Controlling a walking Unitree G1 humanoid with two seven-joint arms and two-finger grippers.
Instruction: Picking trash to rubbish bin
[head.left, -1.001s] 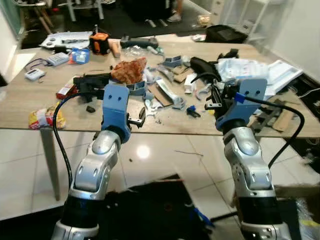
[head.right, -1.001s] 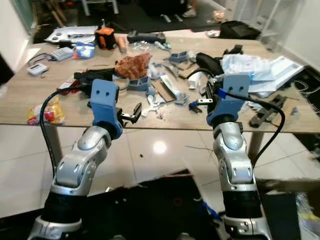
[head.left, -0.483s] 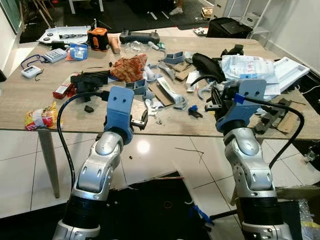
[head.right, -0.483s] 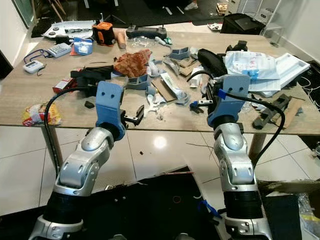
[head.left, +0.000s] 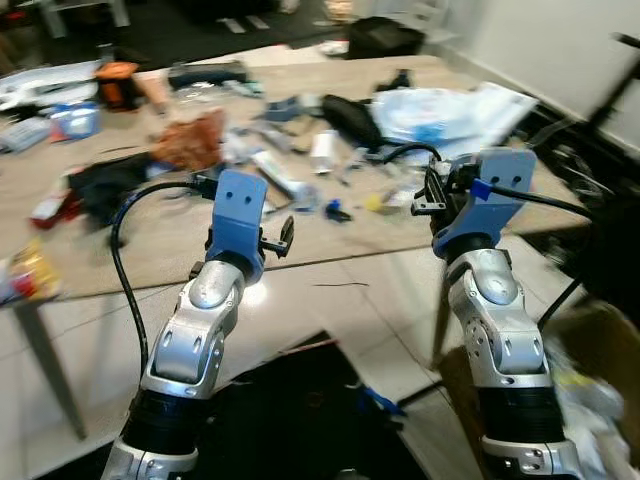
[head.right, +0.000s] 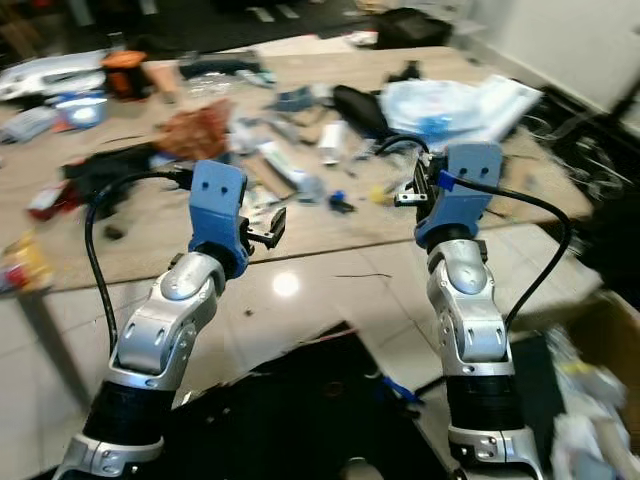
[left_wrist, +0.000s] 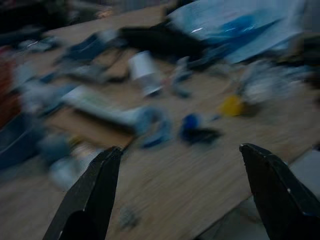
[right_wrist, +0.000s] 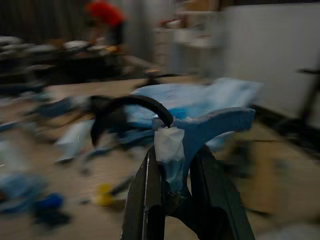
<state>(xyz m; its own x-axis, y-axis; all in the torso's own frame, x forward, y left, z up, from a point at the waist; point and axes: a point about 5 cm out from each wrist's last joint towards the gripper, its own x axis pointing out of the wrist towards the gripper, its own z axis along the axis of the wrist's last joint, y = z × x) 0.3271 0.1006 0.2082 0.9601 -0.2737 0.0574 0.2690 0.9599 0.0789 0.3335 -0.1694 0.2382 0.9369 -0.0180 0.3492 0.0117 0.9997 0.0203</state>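
Two grippers hover before one cluttered table (head.left: 200, 240): left gripper (left_wrist: 182, 192) gaping, right gripper (right_wrist: 172, 195) clamping a blue scrap (right_wrist: 210, 127); view now swung rightward, blurred

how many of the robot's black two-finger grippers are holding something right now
1. The right gripper is shut on a curved blue plastic piece with white tape. The left gripper is open and empty, facing the cluttered wooden table.

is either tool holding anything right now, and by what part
The right tool is shut on a curved blue plastic piece, pinched at its lower end, near a strip of pale tape. The left tool is open, holding nothing.
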